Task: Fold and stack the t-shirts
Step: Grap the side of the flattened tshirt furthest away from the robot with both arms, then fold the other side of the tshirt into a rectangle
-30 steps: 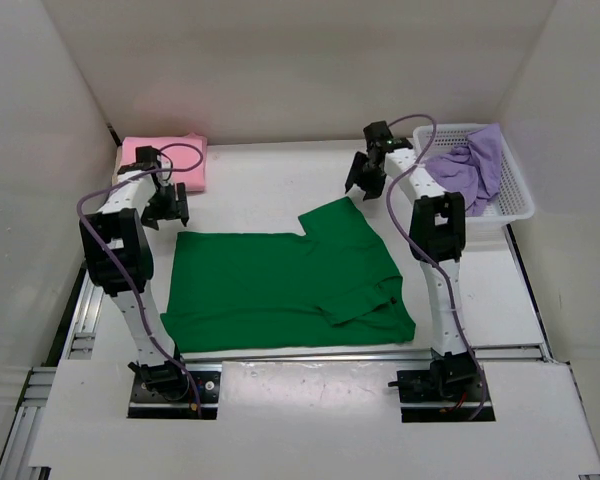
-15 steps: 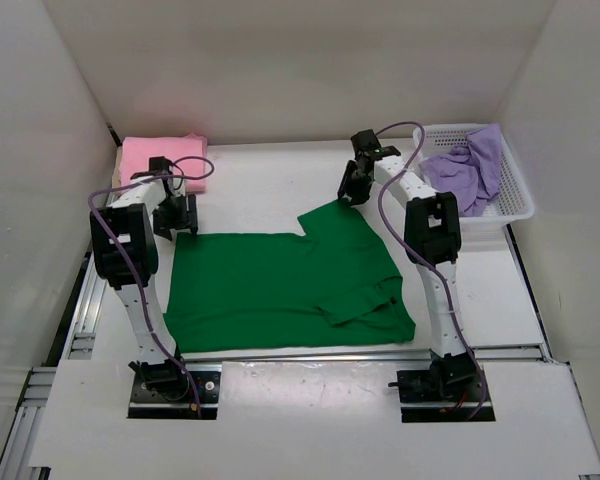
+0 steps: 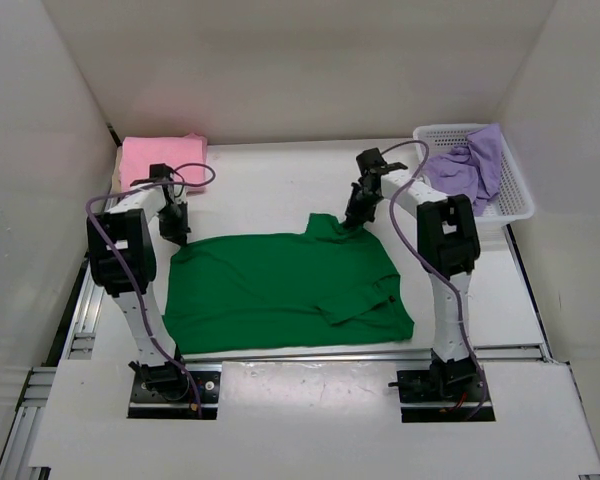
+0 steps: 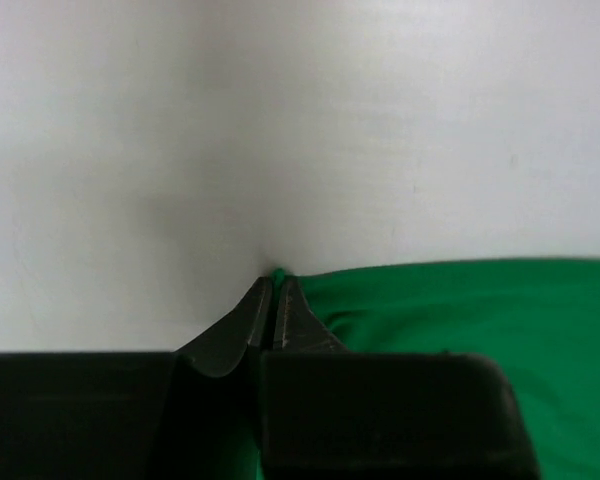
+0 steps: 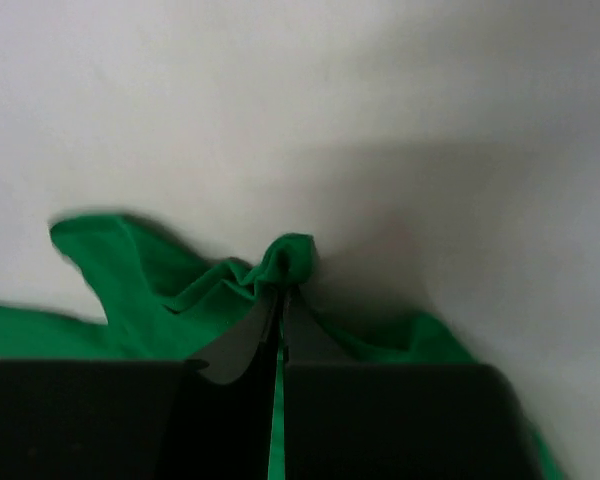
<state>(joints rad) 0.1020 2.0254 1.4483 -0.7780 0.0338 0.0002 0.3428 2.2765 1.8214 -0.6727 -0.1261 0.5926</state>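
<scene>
Though lying flat, green t-shirt (image 3: 280, 290), corners bunched

The green shirt (image 3: 270, 290) lies spread across the middle of the table (image 3: 270, 185), bright, plain and mostly flat, with one short sleeve folded in over the body toward 4 o'clock. Its corner at 10 o'clock is nipped between the closed fingers of the left gripper (image 3: 176, 236). The cloth at 1 o'clock is gathered into a small wrinkled peak, clamped by the right gripper (image 3: 351, 222). The pink shirt (image 3: 163, 160) sits folded into a neat rectangle at 10 o'clock, well apart from the green one. The purple shirt (image 3: 470, 168) is a crumpled heap at 2 o'clock — it lies in the white basket (image 3: 515, 205), reaching up to the far rim
</scene>
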